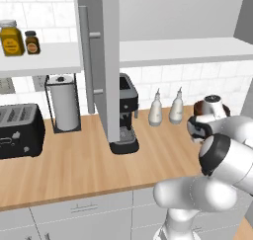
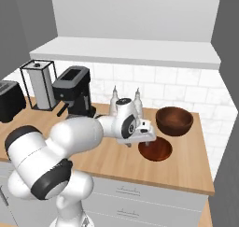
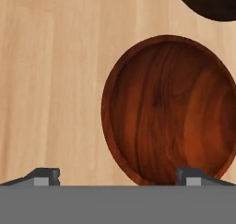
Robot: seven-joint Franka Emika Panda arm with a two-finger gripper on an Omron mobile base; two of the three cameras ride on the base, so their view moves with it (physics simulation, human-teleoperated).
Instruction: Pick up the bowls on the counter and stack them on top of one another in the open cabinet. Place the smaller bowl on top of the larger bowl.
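Spread empty above the counter, gripper overhangs the shallow bowl — deeper bowl cropped.

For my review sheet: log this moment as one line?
phase: approach | gripper: open, above shallow bowl rim | deep bowl: on counter behind | cabinet shelf: no bowls

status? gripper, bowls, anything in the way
Gripper open, empty, hanging over the counter at the shallow bowl's near rim. Deeper bowl sits behind it, apart. Open cabinet shelf bare. Two white bottles stand clear to the side.
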